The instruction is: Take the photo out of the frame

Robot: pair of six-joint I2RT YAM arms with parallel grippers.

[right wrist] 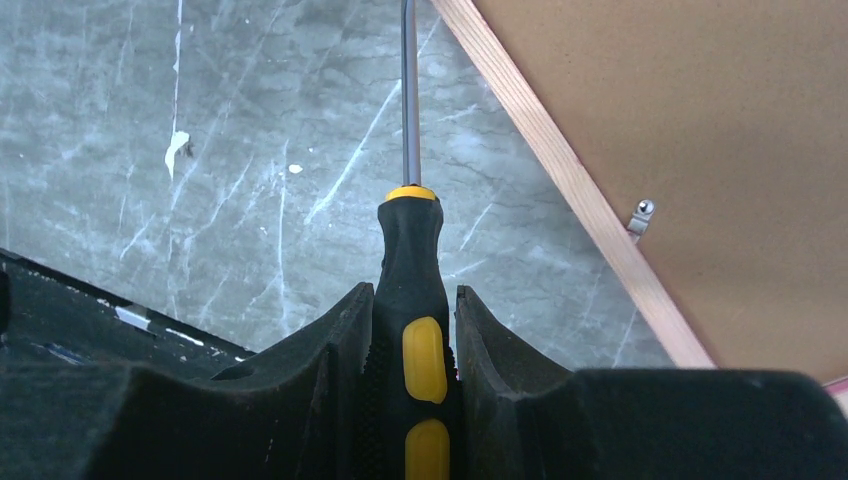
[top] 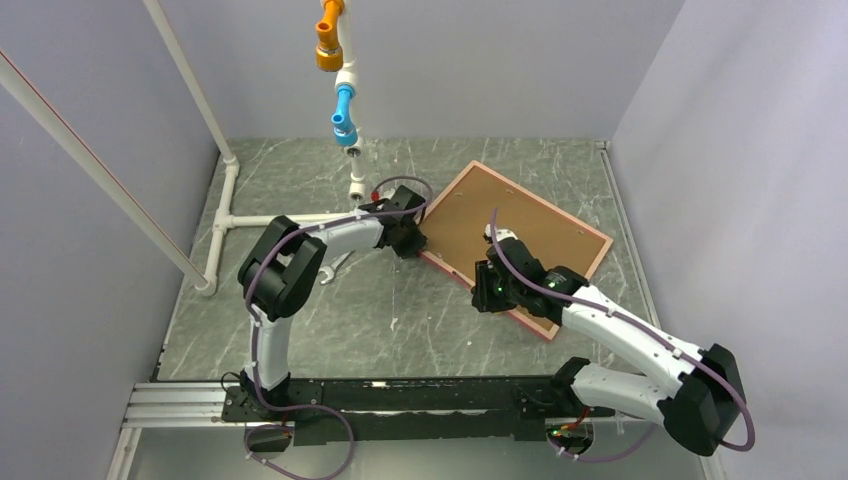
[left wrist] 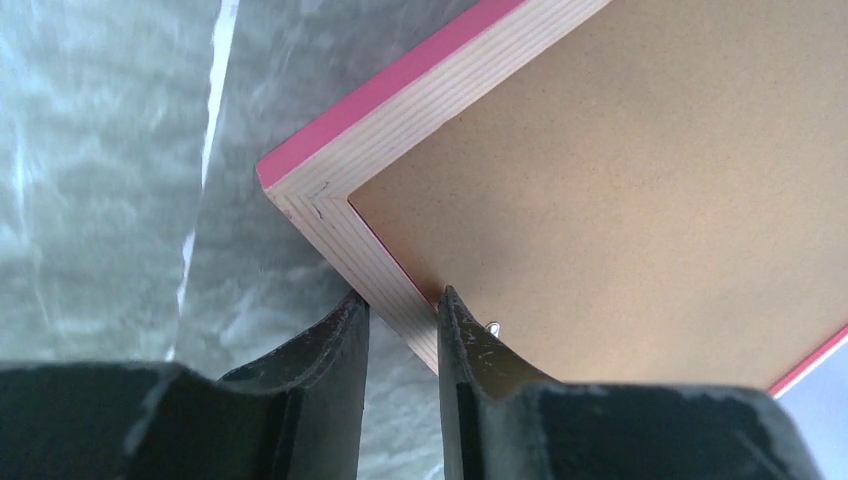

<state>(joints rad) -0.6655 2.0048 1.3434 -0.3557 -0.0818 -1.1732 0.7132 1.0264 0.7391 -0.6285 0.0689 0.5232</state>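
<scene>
Two holds: your left jaws pinch corner rail of pink-red wooden picture frame (left wrist: pixel 430 100), likely stiff, light; right jaws clench black-yellow screwdriver (right wrist: pixel 412 290).

The frame (top: pixel 520 235) lies back-up on the table (top: pixel 400 330), two o'clock of centre, with the pipe stand (top: pixel 225 215) at ten. The left gripper (top: pixel 414 243) straddles its nine o'clock corner. The right gripper (top: pixel 489 290) holds a screwdriver (right wrist: pixel 421 300) beside its six o'clock edge.
</scene>
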